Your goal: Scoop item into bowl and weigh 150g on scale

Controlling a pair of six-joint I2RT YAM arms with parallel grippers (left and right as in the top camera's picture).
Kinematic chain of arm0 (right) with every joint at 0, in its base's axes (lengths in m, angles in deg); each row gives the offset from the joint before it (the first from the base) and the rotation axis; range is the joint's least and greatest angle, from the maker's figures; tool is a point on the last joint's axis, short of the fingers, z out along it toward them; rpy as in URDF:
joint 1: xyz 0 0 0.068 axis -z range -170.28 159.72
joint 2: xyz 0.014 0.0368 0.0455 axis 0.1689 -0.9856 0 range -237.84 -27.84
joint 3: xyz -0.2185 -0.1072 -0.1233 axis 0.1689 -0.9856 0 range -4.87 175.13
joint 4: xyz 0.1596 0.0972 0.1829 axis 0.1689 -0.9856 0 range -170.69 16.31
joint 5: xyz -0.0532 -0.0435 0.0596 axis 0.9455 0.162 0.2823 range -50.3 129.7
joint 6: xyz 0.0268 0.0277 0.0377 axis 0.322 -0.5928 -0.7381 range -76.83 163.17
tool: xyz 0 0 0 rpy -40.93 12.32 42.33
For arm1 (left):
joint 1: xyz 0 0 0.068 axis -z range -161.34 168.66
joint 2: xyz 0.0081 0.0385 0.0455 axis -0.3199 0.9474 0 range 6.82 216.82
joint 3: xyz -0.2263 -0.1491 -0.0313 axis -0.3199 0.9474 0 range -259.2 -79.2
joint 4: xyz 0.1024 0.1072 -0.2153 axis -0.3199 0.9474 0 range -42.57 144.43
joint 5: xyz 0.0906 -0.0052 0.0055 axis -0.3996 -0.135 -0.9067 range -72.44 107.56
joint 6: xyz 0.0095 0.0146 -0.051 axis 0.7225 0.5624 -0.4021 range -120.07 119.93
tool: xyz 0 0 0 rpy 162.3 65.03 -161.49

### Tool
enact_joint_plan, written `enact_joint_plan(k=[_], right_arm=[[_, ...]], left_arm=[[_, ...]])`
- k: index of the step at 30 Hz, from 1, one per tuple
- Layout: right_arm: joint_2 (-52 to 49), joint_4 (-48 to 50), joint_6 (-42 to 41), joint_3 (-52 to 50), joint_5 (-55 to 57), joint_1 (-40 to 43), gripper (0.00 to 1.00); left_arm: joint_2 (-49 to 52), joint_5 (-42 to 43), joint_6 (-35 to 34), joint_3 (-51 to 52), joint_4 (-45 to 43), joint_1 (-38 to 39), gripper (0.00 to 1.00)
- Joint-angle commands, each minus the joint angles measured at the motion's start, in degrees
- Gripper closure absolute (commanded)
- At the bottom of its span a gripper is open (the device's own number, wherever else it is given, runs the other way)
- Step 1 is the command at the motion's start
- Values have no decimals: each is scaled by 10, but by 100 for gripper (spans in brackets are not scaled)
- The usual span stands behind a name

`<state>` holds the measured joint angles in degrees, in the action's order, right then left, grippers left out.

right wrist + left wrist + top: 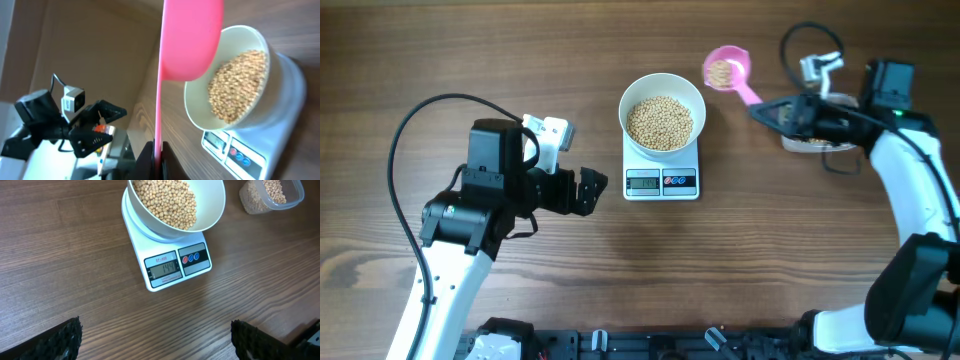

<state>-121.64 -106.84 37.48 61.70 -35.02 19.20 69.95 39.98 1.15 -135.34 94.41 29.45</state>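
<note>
Your right gripper point(767, 108) is clamped on the light pink scoop point(726, 70) by its handle end; your left gripper point(592, 190) stands apart, empty. The loose beans point(659, 122) should roll easily, so tip gently.

Bright, even light leaves only faint, soft shadows on the tabletop point(770, 250). The overhead view is sharp except for the blurred right arm and gripper. In the right wrist view, the near pink scoop point(192, 40) is blurred.

Overhead looks straight down at the table point(800, 250); both wrist cameras, low and close, share the scale point(140, 255) and bowl point(210, 205).
</note>
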Motion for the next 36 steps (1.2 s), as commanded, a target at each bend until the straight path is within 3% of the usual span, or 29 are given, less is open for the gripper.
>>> enact_joint_plan(k=[1,18,31,36], right_arm=[[-4,23,-49,13,59,-43,96],[3,24,66,21,367,-189,96],[47,22,105,31,466,-201,96],[48,-13,200,31,470,-227,96]], left_arm=[[3,7,0,-1,0,-3,0],[3,7,0,-1,0,-3,0],[3,7,0,-1,0,-3,0],[3,7,0,-1,0,-3,0]])
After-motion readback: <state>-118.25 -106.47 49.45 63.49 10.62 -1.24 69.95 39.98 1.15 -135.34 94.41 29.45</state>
